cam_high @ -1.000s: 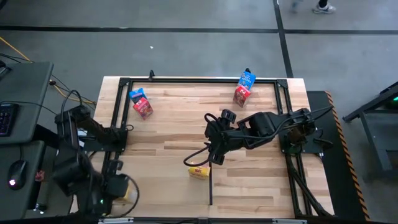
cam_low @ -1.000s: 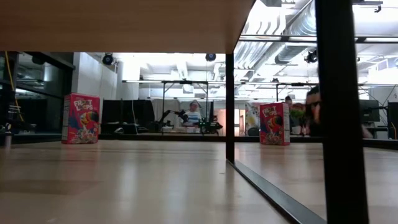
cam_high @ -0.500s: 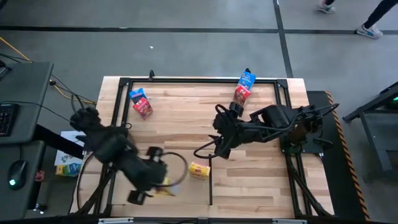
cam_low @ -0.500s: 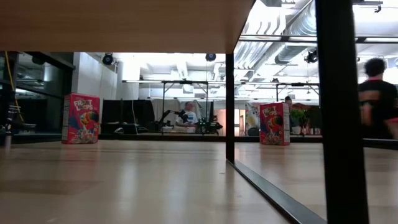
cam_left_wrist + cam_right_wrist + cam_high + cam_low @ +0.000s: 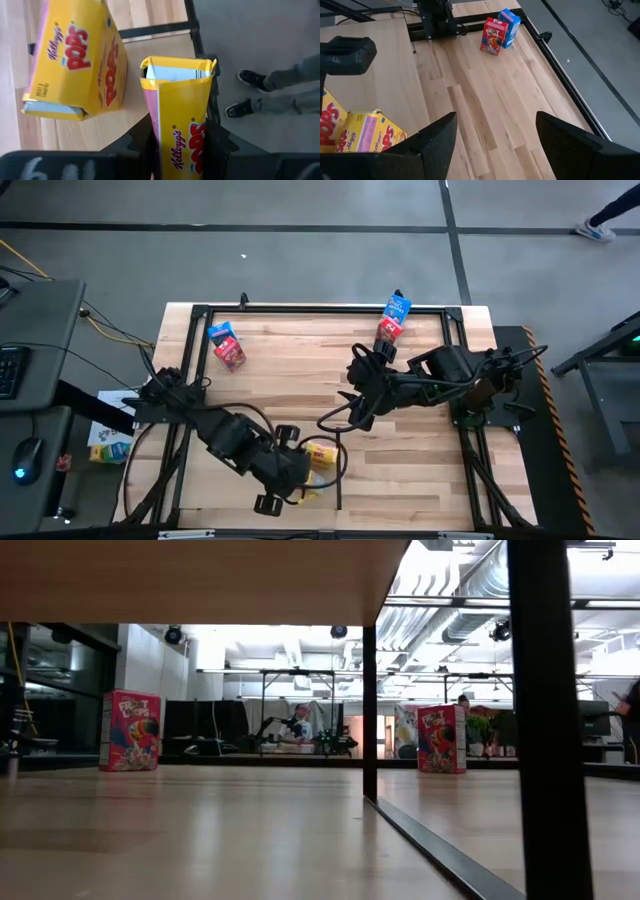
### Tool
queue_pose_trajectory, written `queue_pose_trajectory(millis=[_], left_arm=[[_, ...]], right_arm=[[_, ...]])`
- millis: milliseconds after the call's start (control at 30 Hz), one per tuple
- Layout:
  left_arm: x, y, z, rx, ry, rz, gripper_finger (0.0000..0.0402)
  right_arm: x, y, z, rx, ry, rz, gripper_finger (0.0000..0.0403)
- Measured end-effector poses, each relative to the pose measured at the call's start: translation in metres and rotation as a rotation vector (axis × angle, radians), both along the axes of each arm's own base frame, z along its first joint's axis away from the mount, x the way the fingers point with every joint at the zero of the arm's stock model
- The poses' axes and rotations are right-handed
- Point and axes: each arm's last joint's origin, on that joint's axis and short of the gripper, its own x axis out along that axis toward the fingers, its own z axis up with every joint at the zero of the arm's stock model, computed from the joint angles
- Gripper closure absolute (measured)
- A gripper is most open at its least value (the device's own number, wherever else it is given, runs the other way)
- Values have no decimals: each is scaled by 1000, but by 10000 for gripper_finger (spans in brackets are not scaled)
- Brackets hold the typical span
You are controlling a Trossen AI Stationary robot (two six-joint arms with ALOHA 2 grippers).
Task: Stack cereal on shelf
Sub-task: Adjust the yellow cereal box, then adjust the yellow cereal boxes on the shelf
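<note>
In the left wrist view my left gripper [image 5: 182, 142] is shut on a yellow carton [image 5: 180, 100]; it hovers at the table's near middle [image 5: 298, 483]. A second yellow carton [image 5: 322, 452] lies flat on the wood right beside it [image 5: 75, 60]. My right gripper [image 5: 352, 418] hangs open over the table's middle, its fingers [image 5: 437, 140] empty. A blue carton [image 5: 222, 332] and a red carton [image 5: 232, 355] stand at the far left. Another blue carton [image 5: 397, 308] and red carton [image 5: 388, 332] stand at the far right. My left gripper pinches the yellow carton between its two fingers [image 5: 147, 145], one on each long side wall [image 5: 162, 125], near the carton's end closest to the wrist. The carton runs forward along the fingers, its flapped end [image 5: 175, 72] pointing away. Whether it rests on the table I cannot tell.
A black shelf frame rims the table [image 5: 320, 308], with a rail [image 5: 339, 480] running to the near edge and posts [image 5: 370, 710] in the low view. Bare wood lies between the two carton pairs. A person's shoes [image 5: 245, 92] stand on the floor beyond the near edge.
My left arm has swung from the table's near left corner toward the near middle, carrying the yellow carton, and now stands beside the lying yellow carton. My right gripper has drawn back a little toward the far right. A person has walked past in the background.
</note>
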Motion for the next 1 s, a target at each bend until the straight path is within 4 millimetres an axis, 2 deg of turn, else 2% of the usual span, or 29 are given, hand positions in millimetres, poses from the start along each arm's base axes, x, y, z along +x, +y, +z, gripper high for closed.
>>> queue_pose_trajectory(millis=[267, 800, 900, 1000], left_arm=[[0, 1, 1, 54, -38, -9, 285], [6, -1, 5, 39, -108, -43, 176], [2, 4, 11, 30, -119, -36, 170], [-8, 14, 29, 3, -161, -22, 170]], right_arm=[[0, 0, 0, 0, -1, 0, 139], [0, 0, 0, 4, -3, -3, 139], [0, 0, 0, 3, -3, -3, 139], [0, 0, 0, 3, -3, -2, 139]])
